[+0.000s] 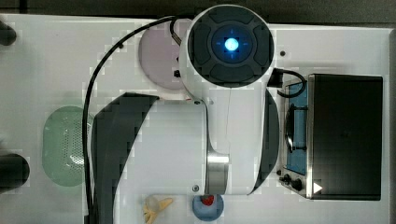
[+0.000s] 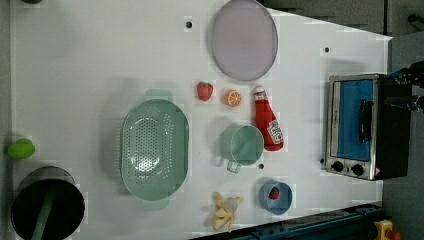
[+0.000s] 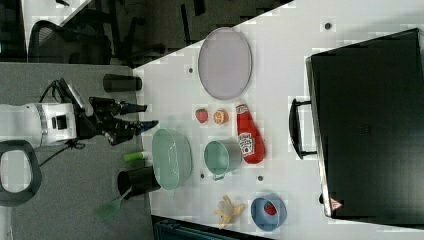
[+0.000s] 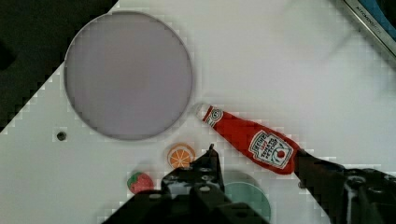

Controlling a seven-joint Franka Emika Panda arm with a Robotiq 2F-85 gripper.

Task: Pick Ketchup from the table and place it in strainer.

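You are only beginning: the tool (image 4: pixel 254 161) is hanging part open and empty above the Ketchup (image 4: pixel 250 140), which is lying on the desk (image 2: pixel 100 65) mid-frame in the left view, the strainer (image 2: pixel 155 148) waiting empty.

Smooth, glossy red plastic on the Ketchup (image 2: pixel 267 126) bottle, with a white cap and a pale paper-like label. Pale green matt plastic for the strainer (image 2: pixel 155 149), bottom pierced with a grid of small holes. Matt grey-lilac finish on the round plate (image 2: pixel 244 39). Brushed silvery metal around the toaster oven (image 2: pixel 357 127) front, black matt casing on top. Smooth white matt table (image 2: pixel 90 75). Black, slightly shiny metal or plastic on the gripper (image 4: pixel 257 172) fingers.
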